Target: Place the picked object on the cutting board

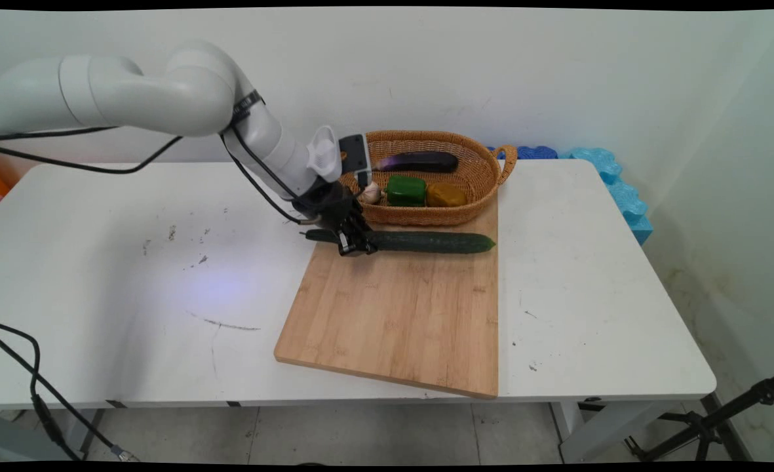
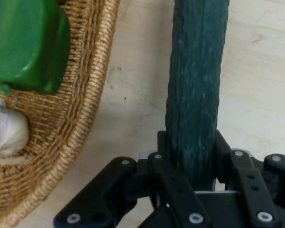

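A long dark green cucumber (image 1: 436,242) lies across the far end of a wooden cutting board (image 1: 400,308). My gripper (image 1: 354,246) is shut on the cucumber's left end, low over the board. In the hand view the cucumber (image 2: 195,90) runs up from between the black fingers (image 2: 167,164), which press on both of its sides. Over the board's far end stands a wicker basket (image 1: 475,196) holding a dark eggplant (image 1: 419,162), a green pepper (image 1: 405,190), a brownish potato (image 1: 445,195) and a garlic bulb (image 1: 371,193).
The basket's rim (image 2: 92,104) sits close beside the cucumber in the hand view, with the green pepper (image 2: 26,45) and the garlic bulb (image 2: 7,130) inside. Blue foam pieces (image 1: 613,187) lie past the table's far right corner. Black cables (image 1: 26,367) hang at the table's near left.
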{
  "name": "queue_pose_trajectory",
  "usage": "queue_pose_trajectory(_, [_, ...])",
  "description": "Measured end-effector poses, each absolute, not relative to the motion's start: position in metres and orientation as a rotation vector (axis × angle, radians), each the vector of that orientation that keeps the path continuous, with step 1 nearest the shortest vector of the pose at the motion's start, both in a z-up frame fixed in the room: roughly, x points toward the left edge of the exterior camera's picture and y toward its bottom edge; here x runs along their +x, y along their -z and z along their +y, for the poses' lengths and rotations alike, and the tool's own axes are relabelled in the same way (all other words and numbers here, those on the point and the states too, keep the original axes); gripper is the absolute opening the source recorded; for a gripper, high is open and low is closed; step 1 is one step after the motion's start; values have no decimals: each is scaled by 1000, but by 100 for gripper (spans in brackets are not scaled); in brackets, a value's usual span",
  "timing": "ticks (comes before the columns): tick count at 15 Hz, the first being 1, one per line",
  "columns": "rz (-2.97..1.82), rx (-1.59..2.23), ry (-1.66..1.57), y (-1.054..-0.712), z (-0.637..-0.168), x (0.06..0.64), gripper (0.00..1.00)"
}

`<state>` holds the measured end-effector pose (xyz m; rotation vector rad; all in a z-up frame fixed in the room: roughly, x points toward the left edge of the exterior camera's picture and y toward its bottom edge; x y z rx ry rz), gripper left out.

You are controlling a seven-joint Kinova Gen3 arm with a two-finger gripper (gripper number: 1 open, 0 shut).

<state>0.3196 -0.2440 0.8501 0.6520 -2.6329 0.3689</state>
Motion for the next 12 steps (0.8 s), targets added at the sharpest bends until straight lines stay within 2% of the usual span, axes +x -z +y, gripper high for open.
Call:
queue_pose_trajectory(6, [-2636, 675, -370, -827, -245, 314, 0])
queue_pose_trajectory(7, [-2636, 677, -370, -824, -245, 313, 100])
queue_pose_trajectory(12, [-2635, 680, -370, -817, -244, 311, 100])
